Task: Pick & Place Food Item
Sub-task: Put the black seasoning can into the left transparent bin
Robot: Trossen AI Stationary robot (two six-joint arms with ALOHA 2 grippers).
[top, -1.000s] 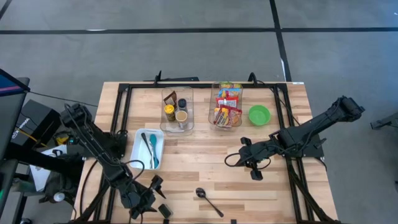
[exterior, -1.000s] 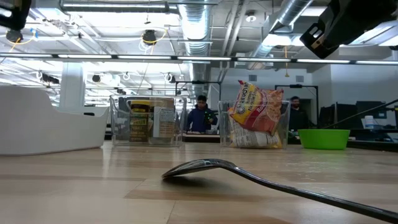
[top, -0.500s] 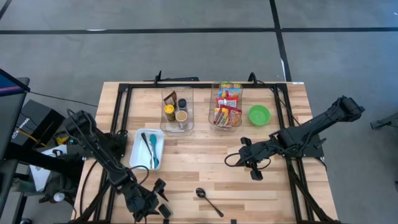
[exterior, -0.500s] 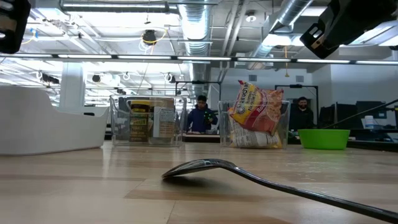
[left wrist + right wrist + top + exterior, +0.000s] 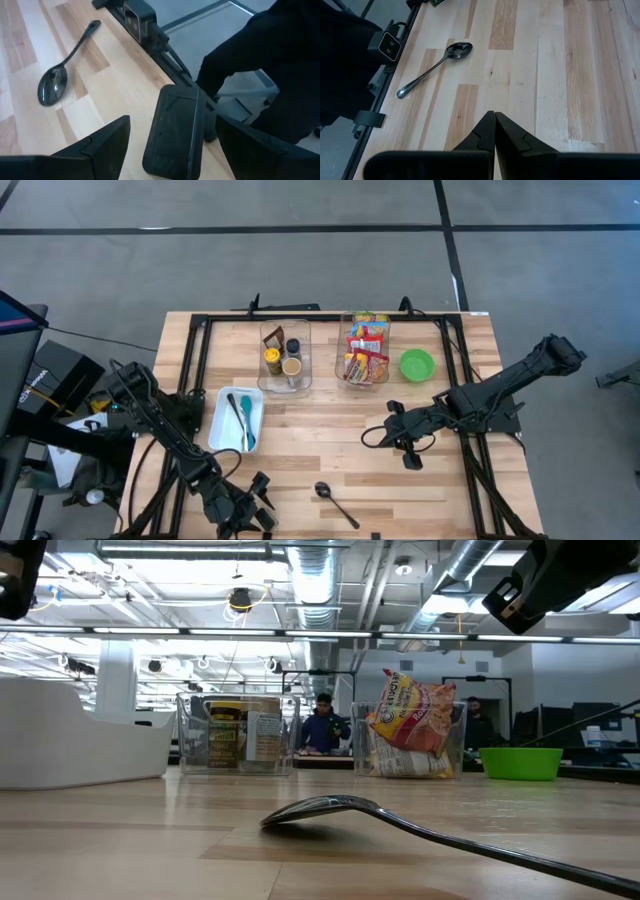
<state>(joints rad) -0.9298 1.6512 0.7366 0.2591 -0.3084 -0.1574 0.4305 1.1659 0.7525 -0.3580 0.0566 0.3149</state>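
Listing left to right across the high view.

Left gripper (image 5: 252, 505): lower left of the frame, near the table's front edge, fingers spread wide, nothing held. A small dark flat block (image 5: 175, 130) lies just ahead of it in the left wrist view; what it is cannot be told.

White tray (image 5: 222, 420): left of centre, holding utensils, one of them teal.

Spoon (image 5: 335, 502): lower centre, bowl toward the upper left, handle running to the lower right.

Clear bin of jars (image 5: 285, 355): upper centre; labels too small to read.

Clear bin of food packets (image 5: 366, 350): upper centre-right, red and yellow packets. This is judged the task's item. In the low view a packet (image 5: 413, 718) shows lettering, not legible.

Right gripper (image 5: 408, 452): right of centre, fingers pressed shut, nothing held. The packets lie toward the upper left of it, near; the left gripper sits well apart from them, so the right arm is judged the nearer.

Green bowl (image 5: 417, 364): just right of the packet bin.
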